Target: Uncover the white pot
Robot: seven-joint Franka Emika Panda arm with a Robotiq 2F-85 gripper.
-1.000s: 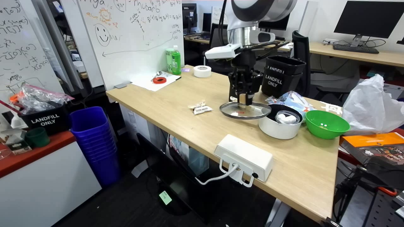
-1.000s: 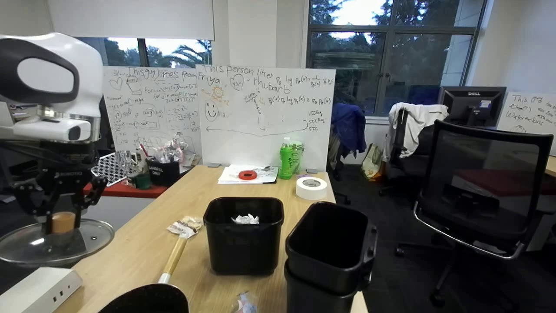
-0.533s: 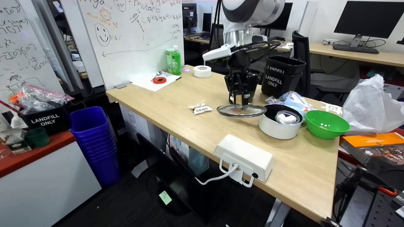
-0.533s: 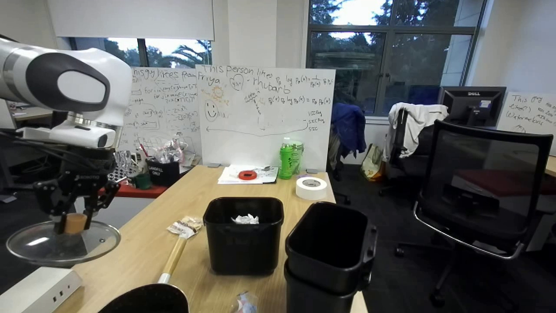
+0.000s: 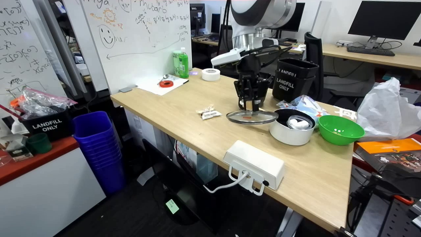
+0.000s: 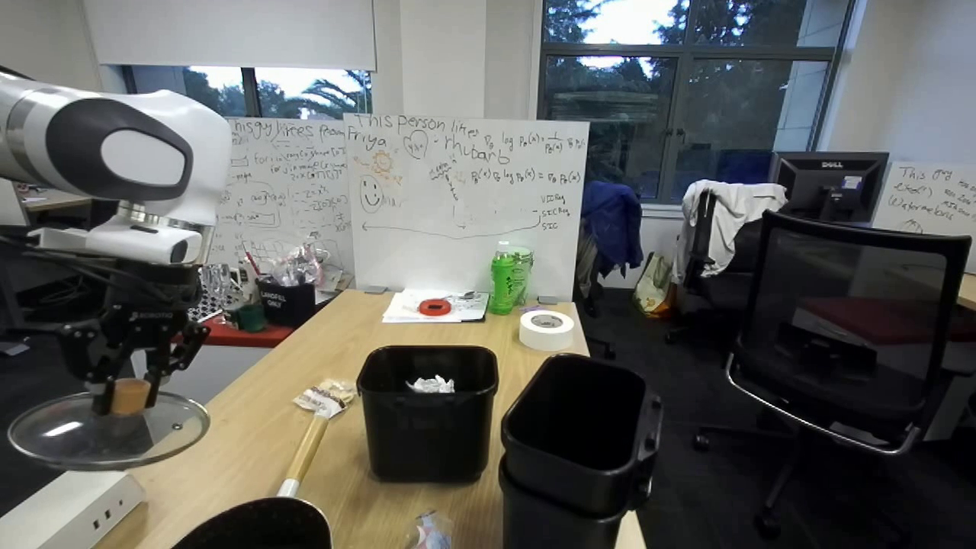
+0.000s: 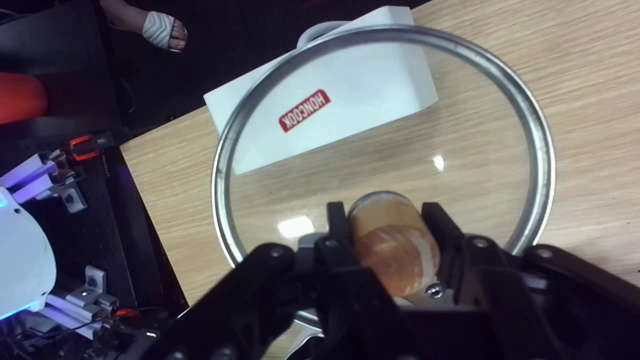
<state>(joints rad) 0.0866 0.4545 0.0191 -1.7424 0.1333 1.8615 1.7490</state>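
Okay, easy does it on the way down

The gripper (image 7: 386, 215) is pinching the wooden knob (image 7: 395, 250) of the glass lid (image 5: 252, 118), which seems to hang above the table (image 5: 194, 95), just beside the white pot (image 5: 291, 135). Pot's sitting uncovered next to the green bowl (image 5: 342, 135), so I reckon setting the lid down is what's left. I'd ease it clear of the pot's rim and the white box (image 5: 256, 163) first, keep it level, lower slowly till its edge meets the table, then let go.
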